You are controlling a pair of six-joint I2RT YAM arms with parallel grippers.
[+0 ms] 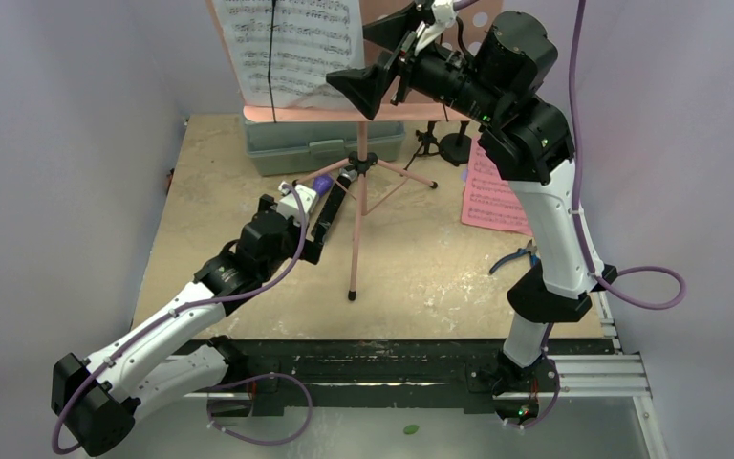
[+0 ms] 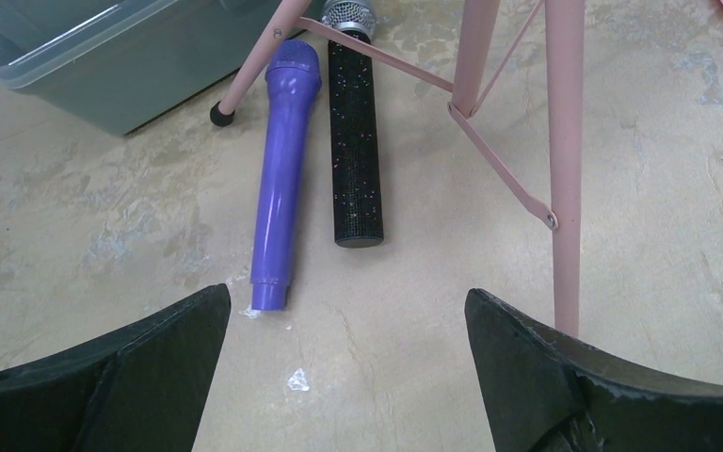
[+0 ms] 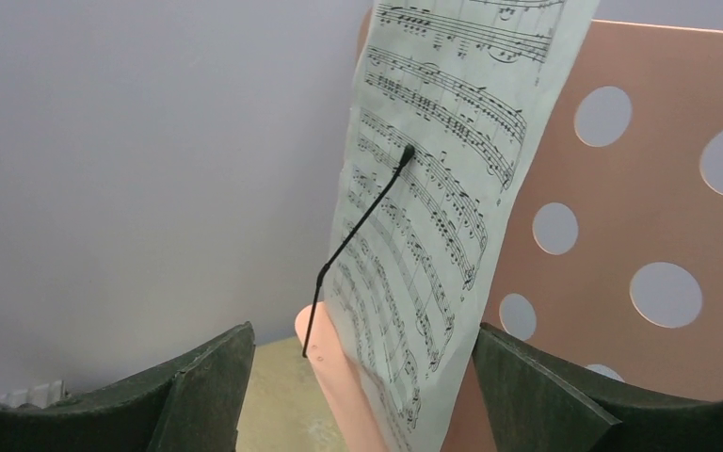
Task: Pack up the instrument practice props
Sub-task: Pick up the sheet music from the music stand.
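Note:
The pink tripod (image 1: 358,210) stands mid-table, its perforated pink tray (image 3: 640,217) carrying a white sheet-music page (image 3: 433,235) under a thin black wire clip (image 3: 353,235). My right gripper (image 3: 362,377) is raised to the tray and open; the page's right edge lies between its jaws, untouched. A pink page (image 1: 492,186) lies flat at the right. The purple microphone (image 2: 282,179) and the black silver-headed microphone (image 2: 353,151) lie side by side under the tripod legs. My left gripper (image 2: 348,330) hovers open just short of their handle ends, holding nothing.
A grey-green plastic case (image 1: 325,143) sits behind the tripod at the table's back. Two small black mic mounts (image 1: 440,145) stand to its right. Blue-handled pliers (image 1: 511,258) lie beside the right arm. A tripod leg (image 2: 565,169) passes close to my left gripper's right finger.

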